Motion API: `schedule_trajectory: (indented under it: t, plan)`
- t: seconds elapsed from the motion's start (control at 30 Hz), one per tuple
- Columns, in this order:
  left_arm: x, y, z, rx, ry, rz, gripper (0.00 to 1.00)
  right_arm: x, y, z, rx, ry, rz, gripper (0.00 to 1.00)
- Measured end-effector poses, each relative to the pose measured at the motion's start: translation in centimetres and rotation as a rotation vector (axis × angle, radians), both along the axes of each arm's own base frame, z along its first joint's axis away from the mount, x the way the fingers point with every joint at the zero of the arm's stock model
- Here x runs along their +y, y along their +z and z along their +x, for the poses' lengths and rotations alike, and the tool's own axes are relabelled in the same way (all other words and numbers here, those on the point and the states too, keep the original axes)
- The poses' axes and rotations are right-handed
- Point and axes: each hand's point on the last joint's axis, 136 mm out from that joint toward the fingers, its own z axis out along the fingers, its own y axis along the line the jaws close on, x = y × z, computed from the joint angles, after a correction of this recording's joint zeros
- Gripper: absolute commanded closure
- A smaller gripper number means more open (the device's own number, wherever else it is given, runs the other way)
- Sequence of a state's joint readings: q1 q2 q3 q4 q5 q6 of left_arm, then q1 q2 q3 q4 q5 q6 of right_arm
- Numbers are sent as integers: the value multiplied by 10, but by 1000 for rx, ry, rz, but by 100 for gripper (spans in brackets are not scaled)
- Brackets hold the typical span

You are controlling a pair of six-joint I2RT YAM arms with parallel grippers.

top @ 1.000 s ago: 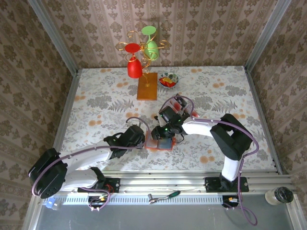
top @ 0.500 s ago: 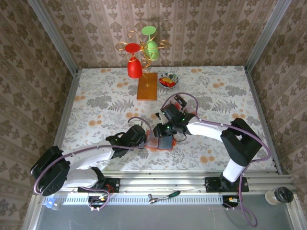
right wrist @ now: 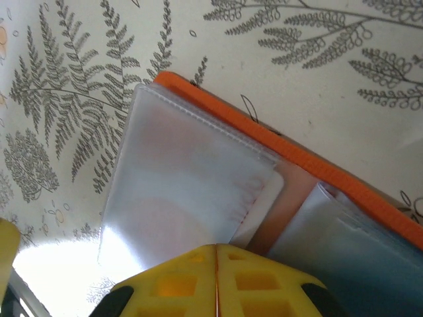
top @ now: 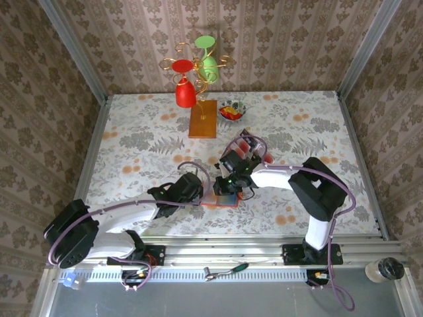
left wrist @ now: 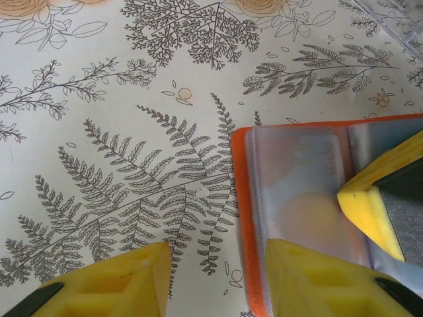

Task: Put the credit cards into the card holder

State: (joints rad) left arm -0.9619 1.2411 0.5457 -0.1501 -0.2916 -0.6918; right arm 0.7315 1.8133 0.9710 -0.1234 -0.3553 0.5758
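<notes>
Heads up, the card holder (top: 221, 201) is lying open on the fern-print tablecloth (left wrist: 132, 119), just below the middle of the top view, with both arms meeting over it. Your left gripper (left wrist: 215, 264) sits about halfway open, straddling the holder's left orange edge: one finger over the cloth, the other over the clear sleeve. Your right gripper (right wrist: 216, 254) has its yellow fingers pressed tight together with nothing visible between them, right above the clear sleeves at the bottom of its wrist view. In the left wrist view, one right-gripper finger (left wrist: 373, 201) pokes in from the right edge over the holder.
</notes>
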Motion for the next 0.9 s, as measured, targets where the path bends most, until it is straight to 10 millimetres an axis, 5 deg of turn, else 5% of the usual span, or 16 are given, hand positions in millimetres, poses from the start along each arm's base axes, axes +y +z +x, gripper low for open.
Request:
schedule_trajectory:
  t: [0.5, 0.77, 0.9]
  plan:
    - [-2, -17, 2, 28, 4, 35, 57, 2, 6, 2, -12, -3, 13, 89]
    - [-5, -28, 3, 44, 4, 60, 57, -5, 31, 4, -43, -20, 26, 86]
    - [-6, -28, 4, 42, 7, 54, 57, -29, 51, 19, -86, -85, 5, 74]
